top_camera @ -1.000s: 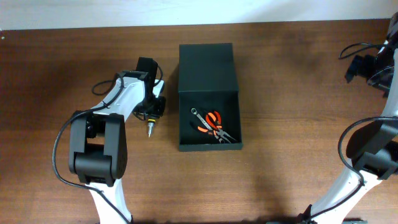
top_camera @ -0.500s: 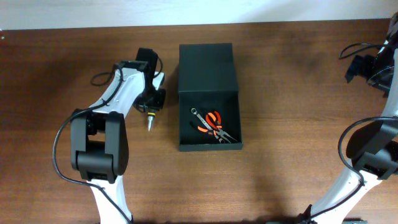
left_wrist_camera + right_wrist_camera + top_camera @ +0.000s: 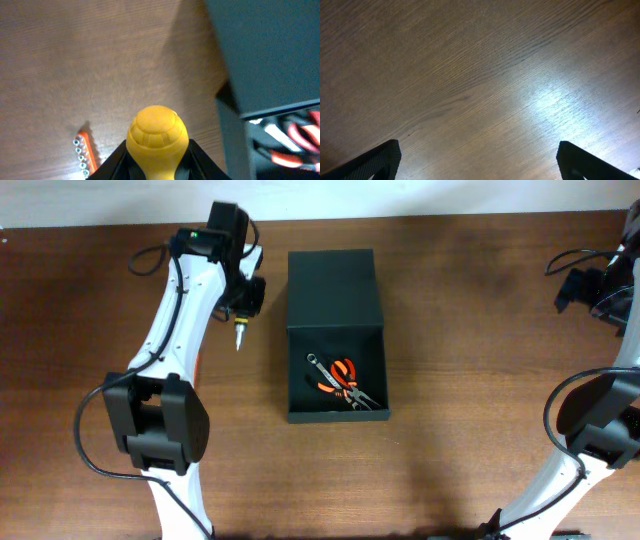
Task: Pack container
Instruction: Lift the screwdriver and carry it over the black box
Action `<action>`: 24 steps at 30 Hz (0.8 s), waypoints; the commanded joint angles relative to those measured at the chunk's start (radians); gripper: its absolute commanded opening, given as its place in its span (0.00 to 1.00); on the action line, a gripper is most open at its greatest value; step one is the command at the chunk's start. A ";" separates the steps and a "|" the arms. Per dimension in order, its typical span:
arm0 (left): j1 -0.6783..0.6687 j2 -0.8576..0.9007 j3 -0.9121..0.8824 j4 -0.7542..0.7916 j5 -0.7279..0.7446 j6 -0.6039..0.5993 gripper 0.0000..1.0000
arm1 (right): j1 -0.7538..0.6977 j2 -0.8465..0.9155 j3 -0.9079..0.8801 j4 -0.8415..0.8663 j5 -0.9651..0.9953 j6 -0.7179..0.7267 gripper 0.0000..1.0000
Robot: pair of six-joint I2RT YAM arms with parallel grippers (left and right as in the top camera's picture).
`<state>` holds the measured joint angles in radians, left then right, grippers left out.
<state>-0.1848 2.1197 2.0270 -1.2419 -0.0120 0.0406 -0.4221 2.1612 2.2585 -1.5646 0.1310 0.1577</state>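
Layout, seen from above. The container [image 3: 336, 405] sits mid-surface [image 3: 460, 460], its lid flap [image 3: 331, 288] lying behind the compartment. Inside, the pliers [image 3: 345, 375] lie just right of the wrench [image 3: 318, 363]. My left end effector [image 3: 243, 305] hangs left of the lid flap and grips a screwdriver [image 3: 240, 335], tip toward the near edge. A bit strip [image 3: 85, 156] lies on the surface, left of the screwdriver. My right end effector [image 3: 600, 290], spread wide, is far right, well apart from the container.

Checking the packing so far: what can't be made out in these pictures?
Left wrist: screwdriver shaft and tip, hidden behind its own yellow handle.
Left wrist: container contents, blurred and cut off by the frame edge.
Left wrist: orange bit holder, bits too small to identify.
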 commanded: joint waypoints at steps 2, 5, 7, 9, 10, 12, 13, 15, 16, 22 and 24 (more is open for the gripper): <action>-0.065 -0.001 0.130 -0.040 0.008 -0.003 0.31 | -0.004 -0.008 0.000 0.002 0.005 0.008 0.99; -0.117 -0.001 0.182 -0.058 0.008 -0.003 0.31 | -0.004 -0.008 0.000 0.002 0.005 0.008 0.99; -0.154 -0.001 0.201 -0.065 0.008 -0.003 0.31 | -0.004 -0.008 0.000 0.002 0.005 0.008 0.99; -0.198 -0.001 0.212 -0.072 0.008 -0.003 0.31 | -0.004 -0.008 0.000 0.002 0.005 0.008 0.99; -0.219 -0.001 0.212 -0.073 0.008 -0.003 0.31 | -0.004 -0.008 0.000 0.002 0.005 0.008 0.99; -0.258 -0.001 0.212 -0.076 0.008 -0.003 0.31 | -0.004 -0.008 0.000 0.002 0.005 0.008 0.99; -0.280 -0.001 0.212 -0.079 0.008 -0.003 0.31 | -0.004 -0.008 0.000 0.002 0.005 0.008 0.99; -0.313 -0.001 0.212 -0.079 0.008 -0.003 0.30 | -0.004 -0.008 0.000 0.002 0.005 0.008 0.99; -0.330 -0.001 0.212 -0.079 0.008 -0.003 0.31 | -0.004 -0.008 0.000 0.002 0.005 0.008 0.99; -0.407 -0.001 0.212 -0.126 0.023 -0.002 0.31 | -0.004 -0.008 0.000 0.002 0.005 0.008 0.99; -0.417 -0.001 0.212 -0.149 0.023 -0.002 0.31 | -0.004 -0.008 0.000 0.002 0.005 0.008 0.99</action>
<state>-0.5877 2.1197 2.2181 -1.3716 -0.0002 0.0406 -0.4221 2.1612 2.2585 -1.5646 0.1310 0.1577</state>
